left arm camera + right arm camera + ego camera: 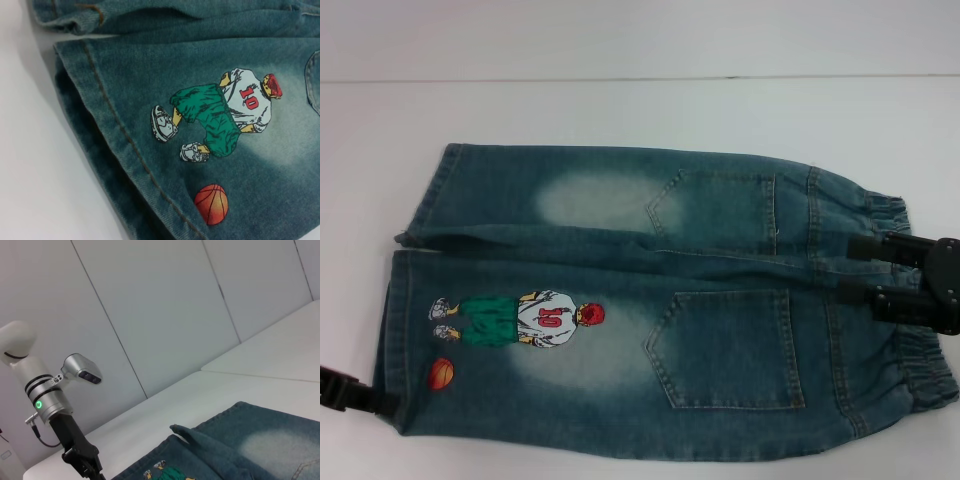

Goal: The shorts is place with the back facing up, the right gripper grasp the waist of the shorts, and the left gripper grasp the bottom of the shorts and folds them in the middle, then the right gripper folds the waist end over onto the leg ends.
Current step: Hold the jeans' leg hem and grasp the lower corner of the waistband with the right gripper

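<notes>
Lying flat on the white worktop (620, 110), back pockets up: faded blue denim shorts (620, 250), waist toward the robot's right, leg hems toward its left, far leg slightly overlapping the near one along the centre seam. Judged as the grasping step, ahead of any fold.

Poised over the middle of the gathered elastic waistband (920, 370): black right gripper (848, 270), jaws spread apart, gripping nothing.

Sitting at the near corner of the near leg hem (392, 330), touching or just beside the cloth: black left gripper (360, 395); jaws nearly shut.

To do this well:
- Close the right jaws on both layers of the waistband, not the top layer alone.
- Take the hem deep enough at the left to prevent the heavy denim slipping free.
- Lift both ends together and evenly, keeping the cloth taut between them.
- Carry one leg over the other along the centre seam, aligning hem with hem and waistband with waistband.

Use the cartoon basketball-player print (225, 115) and the small orange basketball print (211, 204) near the left grasp as markers of hem position.
</notes>
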### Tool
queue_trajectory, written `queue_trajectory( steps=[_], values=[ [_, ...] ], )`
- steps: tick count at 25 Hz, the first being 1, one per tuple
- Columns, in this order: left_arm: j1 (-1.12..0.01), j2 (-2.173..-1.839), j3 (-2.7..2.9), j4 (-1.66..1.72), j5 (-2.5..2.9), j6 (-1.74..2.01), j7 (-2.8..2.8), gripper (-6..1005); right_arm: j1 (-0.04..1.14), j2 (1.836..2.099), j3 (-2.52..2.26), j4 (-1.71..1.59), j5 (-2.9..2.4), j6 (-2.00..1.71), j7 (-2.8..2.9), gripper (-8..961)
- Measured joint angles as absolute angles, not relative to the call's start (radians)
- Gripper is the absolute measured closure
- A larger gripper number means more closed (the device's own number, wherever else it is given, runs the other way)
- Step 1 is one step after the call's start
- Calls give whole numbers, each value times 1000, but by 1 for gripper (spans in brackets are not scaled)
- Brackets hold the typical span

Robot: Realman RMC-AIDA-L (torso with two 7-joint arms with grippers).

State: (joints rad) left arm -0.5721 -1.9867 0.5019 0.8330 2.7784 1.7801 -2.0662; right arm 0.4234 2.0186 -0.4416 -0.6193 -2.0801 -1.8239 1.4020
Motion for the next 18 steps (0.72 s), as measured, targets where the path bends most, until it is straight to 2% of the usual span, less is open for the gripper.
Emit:
queue_trajectory(
  steps=[14, 16, 18],
  values=[
    [-574, -1986, 501, 833, 2777, 1812, -2066, 770, 423, 2019, -442, -620, -2080, -1826, 1402, 151],
    [-575, -1986, 502, 834, 2777, 1812, -2066, 580, 422, 2019, -442, -620, -2080, -1828, 1402, 151],
    [-576, -1986, 503, 834, 2777, 1812, -2066, 550, 422, 2019, -442, -620, -2080, -1831, 1402, 151]
  ],
)
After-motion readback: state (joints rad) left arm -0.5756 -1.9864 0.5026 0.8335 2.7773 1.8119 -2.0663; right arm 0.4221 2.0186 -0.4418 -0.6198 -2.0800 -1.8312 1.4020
